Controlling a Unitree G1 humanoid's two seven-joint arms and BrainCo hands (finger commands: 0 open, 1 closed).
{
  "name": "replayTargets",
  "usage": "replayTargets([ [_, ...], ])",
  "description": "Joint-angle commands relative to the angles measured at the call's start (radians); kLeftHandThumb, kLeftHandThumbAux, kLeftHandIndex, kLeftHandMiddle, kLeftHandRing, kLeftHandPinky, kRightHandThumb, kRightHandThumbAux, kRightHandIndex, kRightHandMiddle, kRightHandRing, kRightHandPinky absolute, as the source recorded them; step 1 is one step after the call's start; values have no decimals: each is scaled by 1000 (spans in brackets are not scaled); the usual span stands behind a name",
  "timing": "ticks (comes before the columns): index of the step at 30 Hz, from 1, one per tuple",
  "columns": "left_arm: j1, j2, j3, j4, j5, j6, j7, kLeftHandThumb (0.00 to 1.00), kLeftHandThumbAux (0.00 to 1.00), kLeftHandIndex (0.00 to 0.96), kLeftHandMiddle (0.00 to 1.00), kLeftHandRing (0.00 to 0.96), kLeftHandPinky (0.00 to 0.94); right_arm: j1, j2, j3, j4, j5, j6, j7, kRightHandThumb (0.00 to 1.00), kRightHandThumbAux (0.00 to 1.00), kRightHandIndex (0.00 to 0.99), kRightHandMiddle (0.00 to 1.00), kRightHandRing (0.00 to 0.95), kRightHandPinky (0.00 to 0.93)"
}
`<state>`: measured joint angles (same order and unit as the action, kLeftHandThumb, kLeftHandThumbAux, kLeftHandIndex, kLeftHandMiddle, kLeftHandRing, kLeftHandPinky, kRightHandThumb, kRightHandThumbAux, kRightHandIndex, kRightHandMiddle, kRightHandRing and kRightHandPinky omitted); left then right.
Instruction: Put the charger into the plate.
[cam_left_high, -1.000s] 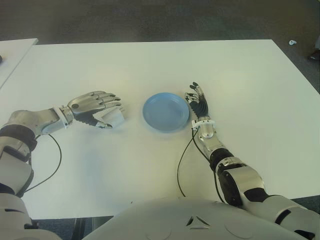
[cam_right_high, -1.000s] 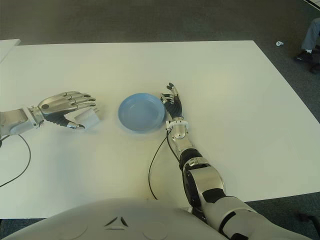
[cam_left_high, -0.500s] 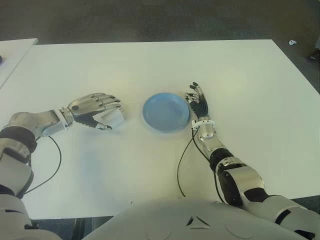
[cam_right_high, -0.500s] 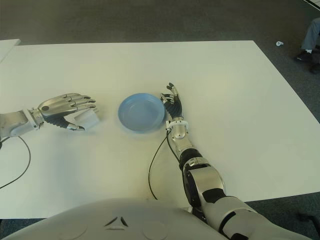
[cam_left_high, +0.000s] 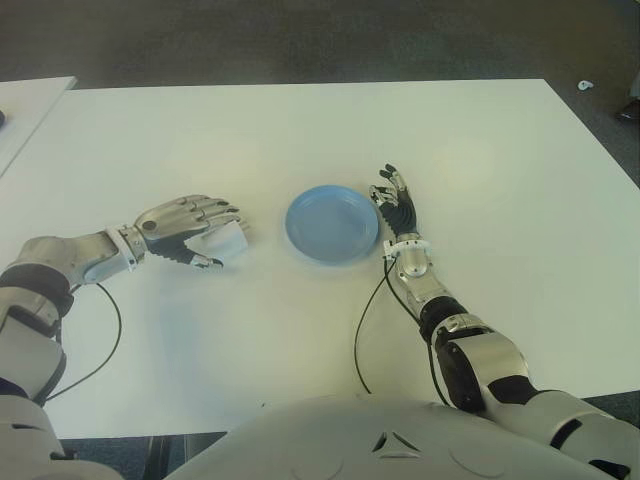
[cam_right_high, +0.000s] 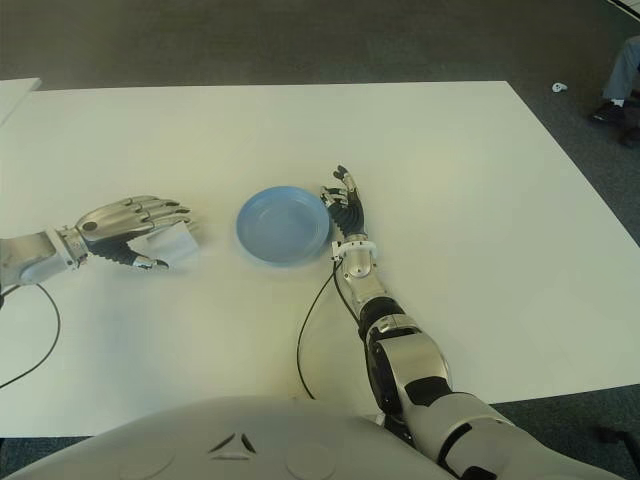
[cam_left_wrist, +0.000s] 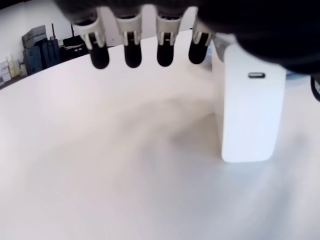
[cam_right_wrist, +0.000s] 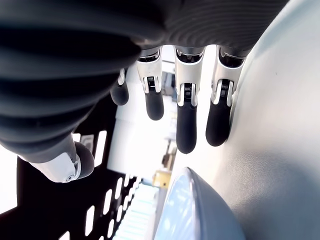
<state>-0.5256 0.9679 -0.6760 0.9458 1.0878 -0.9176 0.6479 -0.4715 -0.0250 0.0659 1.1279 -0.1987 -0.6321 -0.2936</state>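
Standing on table, charger (cam_left_wrist: 250, 102) sits under left hand's (cam_left_high: 180, 226) spread fingers (cam_left_wrist: 131, 47), ungripped.

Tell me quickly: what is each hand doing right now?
Left hand: open, fingers over the white charger, not gripping it.
Right hand: open, empty, beside the blue plate, on its right.

you see left hand (cam_left_high: 180, 224) pulled back toward the robot | fingers (cam_left_wrist: 131, 50) still open at white charger (cam_left_high: 231, 243) | charger lower on table
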Motion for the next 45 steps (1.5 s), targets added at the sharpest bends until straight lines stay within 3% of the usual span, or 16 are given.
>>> replayTargets([
  [1,25,-9,13,4,-27,6,-37,352,149,0,0,0,0,134,-2,3,72,-4,66,13,0,521,0,157,301,352],
  [10,25,-14,10,9,-30,7,-17,333,155,0,0,0,0,139,-1,1,66,-2,68,17,0,531,0,160,303,350],
  [20,-40,-34,6,62,-40,-30,-33,302,182,0,0,0,0,149,-3,4,53,-3,80,24,0,536,0,154,295,329],
  [36,-242,-50,-60,104,38,-56,-94,406,186,0,0,0,37,177,-6,25,21,-19,74,19,0,545,0,145,294,339],
  [40,-270,-52,-91,106,85,-38,-43,445,194,0,0,0,51,186,-6,30,10,-20,74,18,0,545,0,143,288,328],
  [45,-315,-88,-164,143,192,49,143,476,215,0,0,4,82,193,-8,35,1,-20,75,19,0,545,0,142,284,329],
])
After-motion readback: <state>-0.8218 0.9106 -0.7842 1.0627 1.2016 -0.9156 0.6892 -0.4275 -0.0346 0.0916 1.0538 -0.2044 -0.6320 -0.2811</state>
